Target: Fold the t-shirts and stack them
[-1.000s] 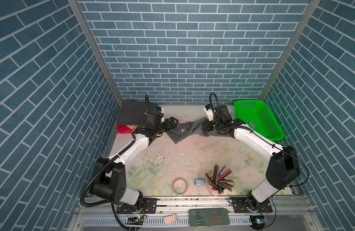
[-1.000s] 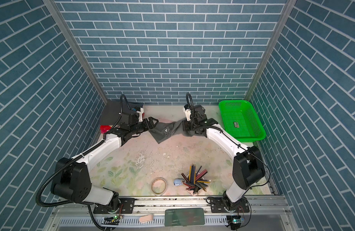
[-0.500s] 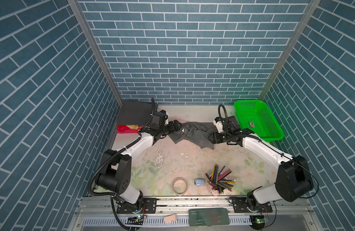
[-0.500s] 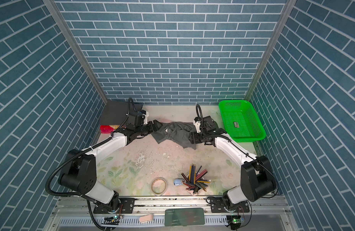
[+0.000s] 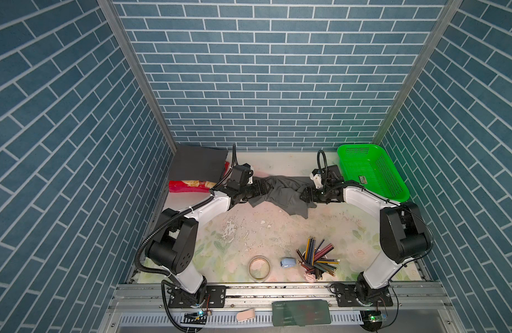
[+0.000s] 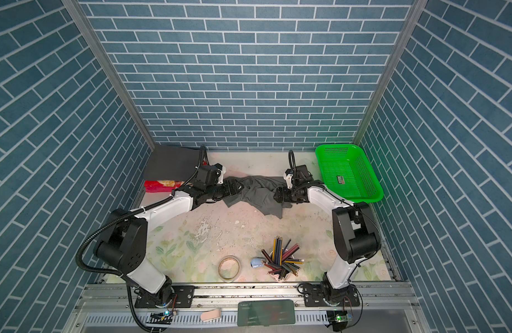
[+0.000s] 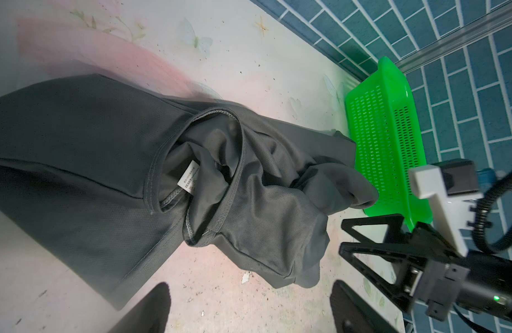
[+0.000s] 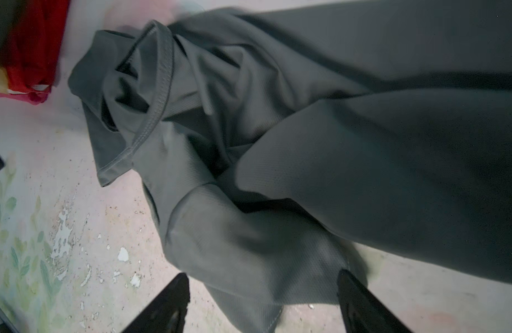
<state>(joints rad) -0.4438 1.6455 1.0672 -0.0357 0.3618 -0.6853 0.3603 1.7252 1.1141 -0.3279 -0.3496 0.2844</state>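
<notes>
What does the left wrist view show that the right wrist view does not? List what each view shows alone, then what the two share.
Left wrist view only: the green basket, the right gripper with its jaws apart and clear of the cloth, and a white label inside the collar.
Right wrist view only: a red packet at the picture's edge.
Both: the crumpled grey t-shirt lying on the pale table.

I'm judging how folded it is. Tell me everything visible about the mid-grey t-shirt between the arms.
The mid-grey mesh-knit t-shirt lies crumpled and unfolded on the floral tabletop, collar gaping, a white label inside it, stitched hems showing. It sits between the open left claw and the open right claw; neither grips it.
</notes>
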